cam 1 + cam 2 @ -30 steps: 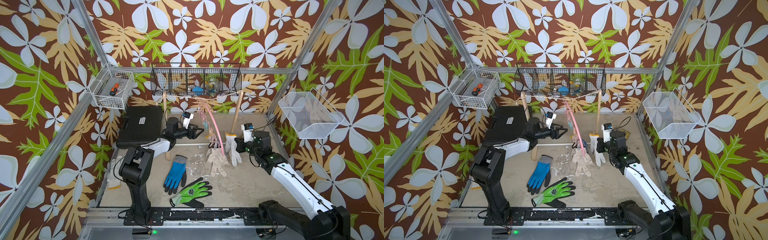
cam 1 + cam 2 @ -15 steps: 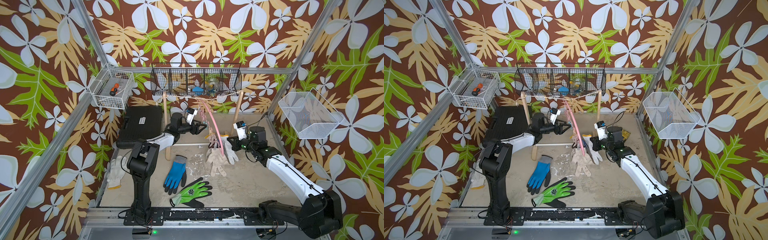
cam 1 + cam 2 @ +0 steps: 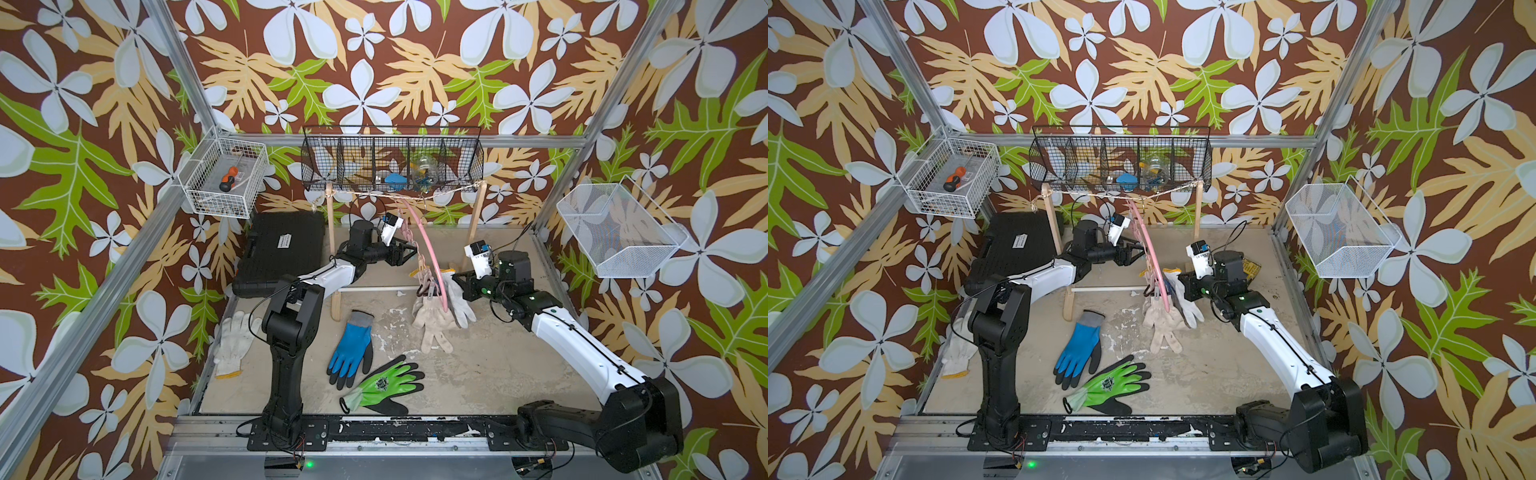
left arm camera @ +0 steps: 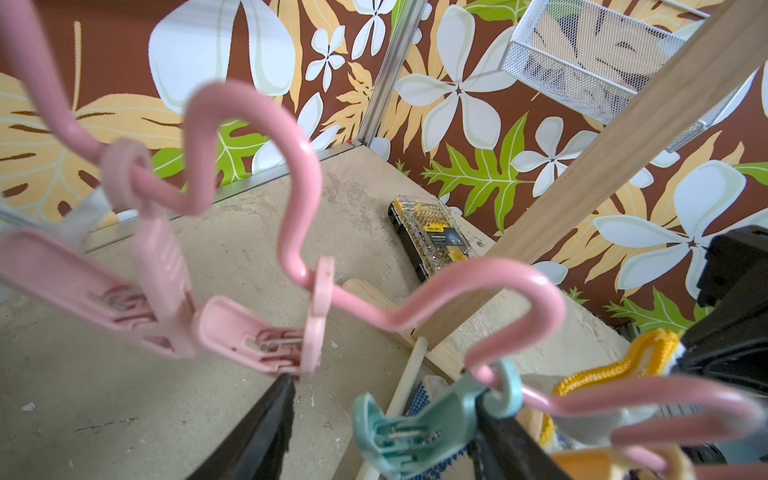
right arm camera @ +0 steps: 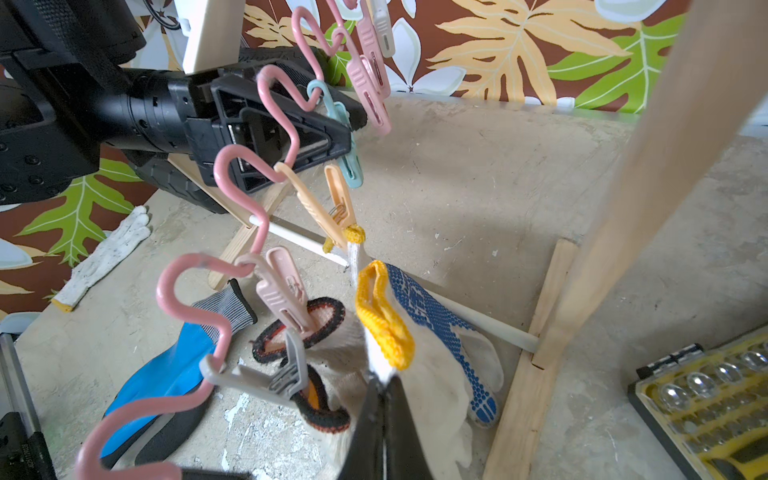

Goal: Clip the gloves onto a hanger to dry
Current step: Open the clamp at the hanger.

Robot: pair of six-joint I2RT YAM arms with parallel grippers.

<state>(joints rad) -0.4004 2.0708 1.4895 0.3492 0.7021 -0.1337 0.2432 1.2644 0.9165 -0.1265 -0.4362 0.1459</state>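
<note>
Up in the upper left of a top view, a white wire basket (image 3: 226, 201) holds an orange-and-black screwdriver (image 3: 227, 183). The long black wire basket (image 3: 392, 143) at upper centre has divided cells, with a blue item (image 3: 395, 178) and a clear jar (image 3: 424, 166) in the middle ones. A white mesh basket (image 3: 615, 237) hangs at the right edge. A shut black case (image 3: 282, 245) lies left of centre, and a clear-lidded bit case (image 4: 432, 237) with yellow inserts sits on the floor.

The pink hanger (image 3: 428, 245) hangs at centre with beige gloves (image 3: 432, 322) clipped low on it. The left gripper (image 3: 409, 252) has its claw apart, straddling a teal clip (image 4: 415, 428). The right gripper (image 5: 383, 386) is pinched together on a white glove with a yellow cuff (image 5: 436, 386). On the floor lie a blue glove (image 3: 351, 347), a green glove (image 3: 386, 384) and a white knit glove (image 3: 232, 340).
</note>
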